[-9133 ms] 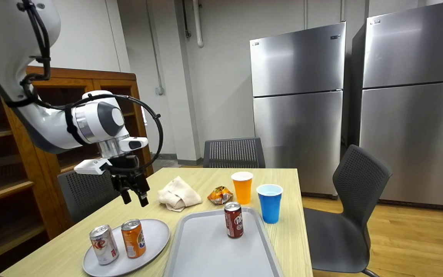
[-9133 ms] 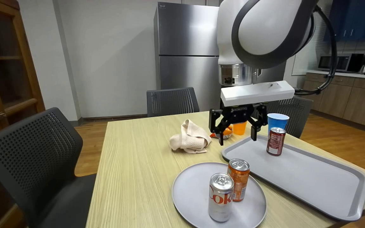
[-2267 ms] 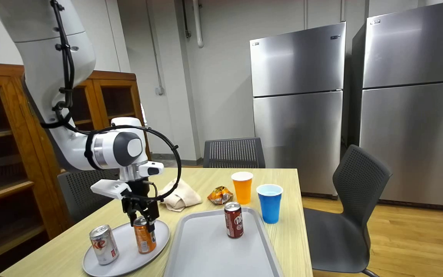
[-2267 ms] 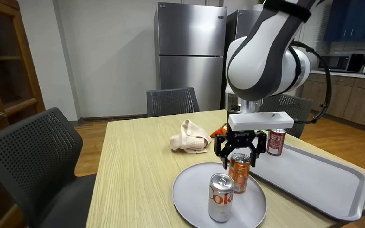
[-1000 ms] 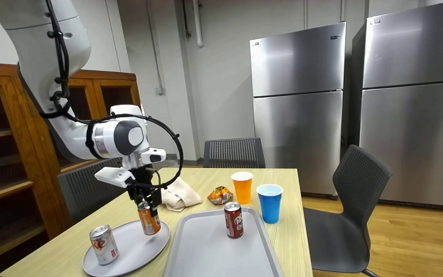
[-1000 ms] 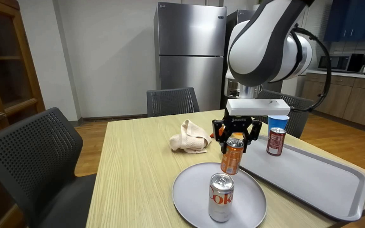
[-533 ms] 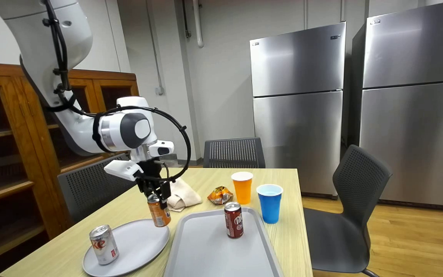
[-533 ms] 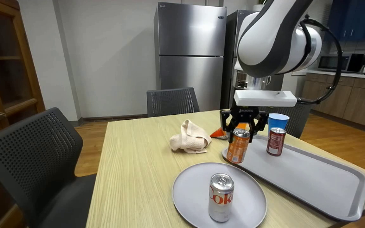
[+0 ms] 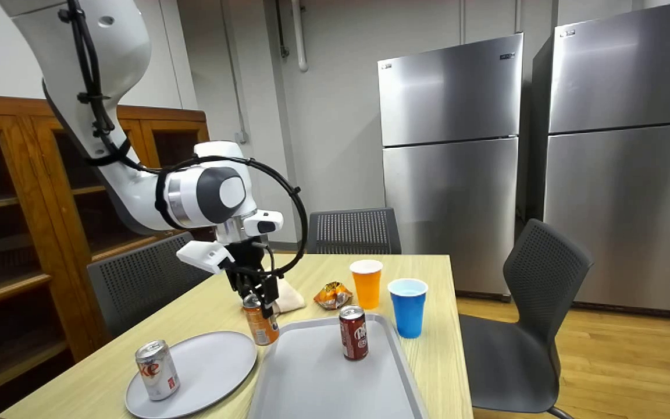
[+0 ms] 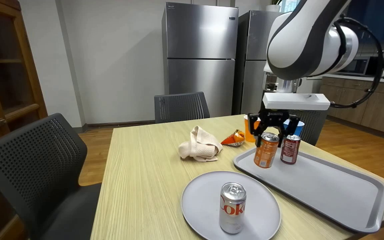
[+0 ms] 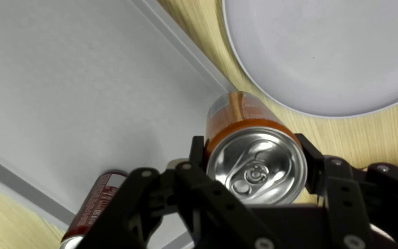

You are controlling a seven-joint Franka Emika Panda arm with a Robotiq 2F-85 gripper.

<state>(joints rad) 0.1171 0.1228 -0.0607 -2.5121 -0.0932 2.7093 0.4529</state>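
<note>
My gripper [image 9: 257, 304] is shut on an orange can [image 9: 264, 330], held near its top and slightly tilted. In the wrist view the gripper [image 11: 252, 150] has one finger on each side of the can's silver lid [image 11: 257, 166]. The can hangs in the air near the edge of the grey tray [image 10: 328, 186], beside the round grey plate [image 10: 202, 200]. A dark red can [image 10: 290, 150] stands upright on the tray, close to the held can. A silver Coke can [image 10: 232, 210] stands upright on the plate.
A beige cloth [image 10: 200, 146], an orange foil packet [image 9: 333, 295], an orange cup [image 9: 366, 285] and a blue cup [image 9: 408, 308] stand or lie on the table beyond the tray. Dark chairs [image 9: 538, 314] stand round the table.
The gripper came down from above, open, to the orange can on the plate. It shut on it, lifted it off and carried it across to the tray's edge.
</note>
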